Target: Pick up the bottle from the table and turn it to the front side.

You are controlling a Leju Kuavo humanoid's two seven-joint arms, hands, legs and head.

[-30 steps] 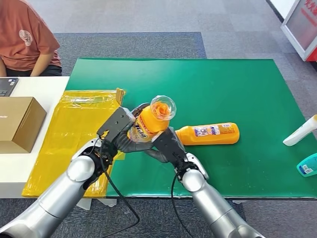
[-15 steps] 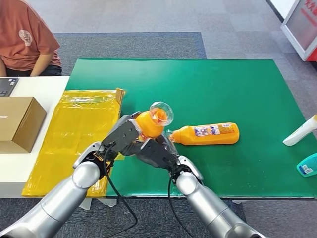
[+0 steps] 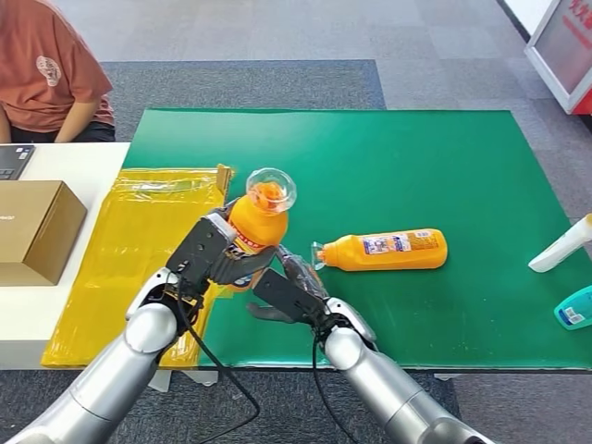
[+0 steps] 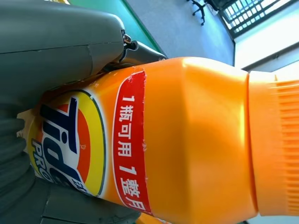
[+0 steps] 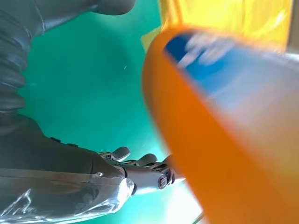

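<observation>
- The orange plastic detergent bottle with a clear dome cap (image 3: 255, 218) is held above the near left part of the green table mat (image 3: 391, 166), lifted off the surface and tilted, its cap end pointing up and away from the robot.
- The left hand (image 3: 209, 252) grips the bottle's lower body; the grey thumb and darker fingers wrap round it at the label.
- In the left wrist view the bottle (image 4: 169, 140) shows its front label: a yellow and orange roundel with dark blue letters and a red band with white characters, next to the ribbed orange neck.
- The right hand (image 3: 283, 294) sits just beside and below the bottle, over the mat; its fingers are spread apart and hold nothing.
- In the right wrist view the right hand's fingers (image 5: 141, 163) lie extended over the green mat, and the blurred orange bottle (image 5: 218, 154) with a blue patch on it passes close in front of them; contact between the two cannot be told.
- A second orange bottle (image 3: 384, 250) lies on its side on the mat, to the right of the hands and apart from them.
- A crumpled yellow plastic bag (image 3: 140, 250) lies flat over the left edge of the mat.
- A brown cardboard box (image 3: 35, 227) stands on the white table (image 3: 83, 176) at the left.
- A person in a rust-coloured shirt (image 3: 45, 69) sits behind the white table.
- A white bottle (image 3: 561, 245) and a teal bottle (image 3: 576, 308) lie at the right edge of the mat.
</observation>
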